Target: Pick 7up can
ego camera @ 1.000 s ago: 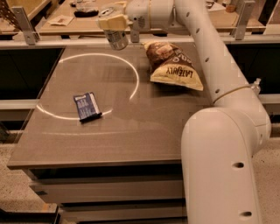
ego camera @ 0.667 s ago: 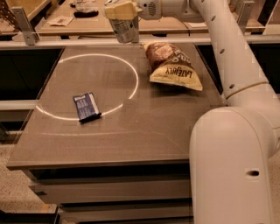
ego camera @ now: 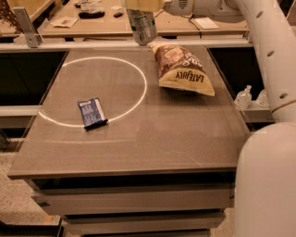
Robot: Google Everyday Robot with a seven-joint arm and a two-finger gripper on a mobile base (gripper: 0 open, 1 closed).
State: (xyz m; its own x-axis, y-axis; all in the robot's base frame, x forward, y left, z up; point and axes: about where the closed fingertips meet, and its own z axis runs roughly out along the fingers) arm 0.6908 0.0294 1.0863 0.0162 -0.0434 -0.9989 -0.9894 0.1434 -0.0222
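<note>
Two things lie on the table (ego camera: 185, 143) below me: a brown-and-yellow chip bag (ego camera: 182, 69) near the far right side, and a flat dark blue packet (ego camera: 92, 112) at the front left, lying across the line of a white circle (ego camera: 138, 99) that is drawn on the top. Neither of them is touching the 7up can (ego camera: 142, 27). The bag is the nearer one, just to the right and below it.

My gripper (ego camera: 142, 5) is at the very top of the view, clamped on the top of the can. The can hangs upright in the air over the far edge of the table. My white arm (ego camera: 263, 60) comes down along the right side.

The table top is smooth and brown. Behind it stands a wooden bench (ego camera: 92, 28) with small things on it, and a metal bracket (ego camera: 22, 25) at the left.

Compared with a moment ago, the can is a little more to the right and my gripper is higher.
</note>
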